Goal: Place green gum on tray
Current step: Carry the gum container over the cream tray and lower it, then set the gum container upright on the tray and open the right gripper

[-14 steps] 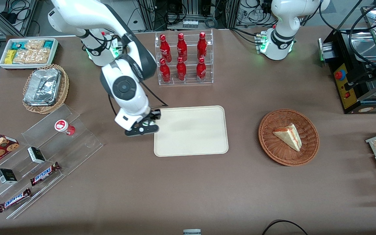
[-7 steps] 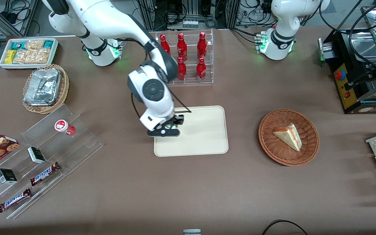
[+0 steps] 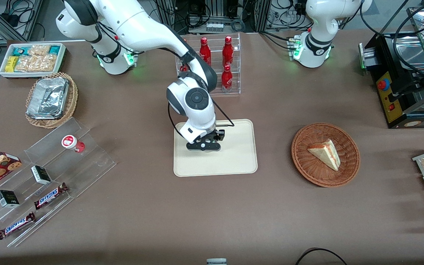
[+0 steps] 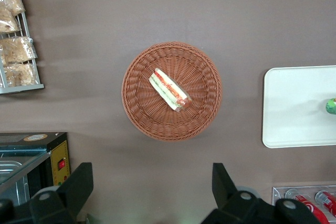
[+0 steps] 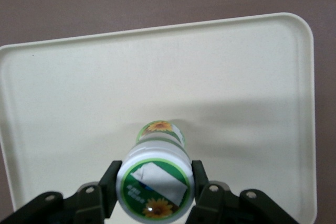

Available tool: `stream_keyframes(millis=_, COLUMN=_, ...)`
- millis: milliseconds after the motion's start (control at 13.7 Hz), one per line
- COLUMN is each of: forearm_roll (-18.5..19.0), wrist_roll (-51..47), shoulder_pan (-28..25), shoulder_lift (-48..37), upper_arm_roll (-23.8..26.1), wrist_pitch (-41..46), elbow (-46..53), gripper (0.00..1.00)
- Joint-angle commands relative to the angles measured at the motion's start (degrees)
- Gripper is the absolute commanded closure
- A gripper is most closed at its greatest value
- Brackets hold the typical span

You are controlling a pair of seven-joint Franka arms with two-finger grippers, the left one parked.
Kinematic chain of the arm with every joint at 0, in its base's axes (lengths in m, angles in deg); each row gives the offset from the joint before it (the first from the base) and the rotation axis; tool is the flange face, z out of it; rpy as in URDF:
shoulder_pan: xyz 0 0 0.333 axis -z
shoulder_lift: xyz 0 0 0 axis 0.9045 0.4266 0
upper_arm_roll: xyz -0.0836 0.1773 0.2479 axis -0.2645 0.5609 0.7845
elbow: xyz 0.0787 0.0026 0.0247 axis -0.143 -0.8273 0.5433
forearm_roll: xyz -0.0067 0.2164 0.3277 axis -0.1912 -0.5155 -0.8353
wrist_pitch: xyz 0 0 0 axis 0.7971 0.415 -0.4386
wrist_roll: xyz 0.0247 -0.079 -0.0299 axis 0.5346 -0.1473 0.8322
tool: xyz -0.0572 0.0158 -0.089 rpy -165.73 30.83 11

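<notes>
Green gum (image 5: 155, 181) in pincer (image 5: 155, 188) above tray (image 5: 63, 93)

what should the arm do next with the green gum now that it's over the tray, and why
Probably lower straight down, then open. The end effector is shut on the green gum by its lid, and the wrist view shows it above the middle of the tray, with tray surface all around. It seems not yet set down, so releasing now might tip it.

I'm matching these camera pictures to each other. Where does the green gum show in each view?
Front view: hidden under the gripper, above the tray.
Left wrist view: green gum peeks in at the picture's edge, over the tray.
Right wrist view: gripper shut on it, above the tray.
Shared landmark: the tray.
</notes>
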Motion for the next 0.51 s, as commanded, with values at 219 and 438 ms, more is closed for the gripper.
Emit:
stream_keyframes(millis=219, forearm_roll=-0.72, wrist_roll=-0.33, shoulder_pan=-1.15, shoulder_lift=4.25, upper_arm_roll=-0.79, wrist_pitch=-2.36, elbow=2.44, gripper=1.00)
stream_keyframes(millis=438, forearm_roll=-0.46, wrist_roll=-0.15, shoulder_pan=-1.15, shoulder_lift=4.69, upper_arm_roll=-0.87, wrist_pitch=-2.71, elbow=2.44, gripper=0.27)
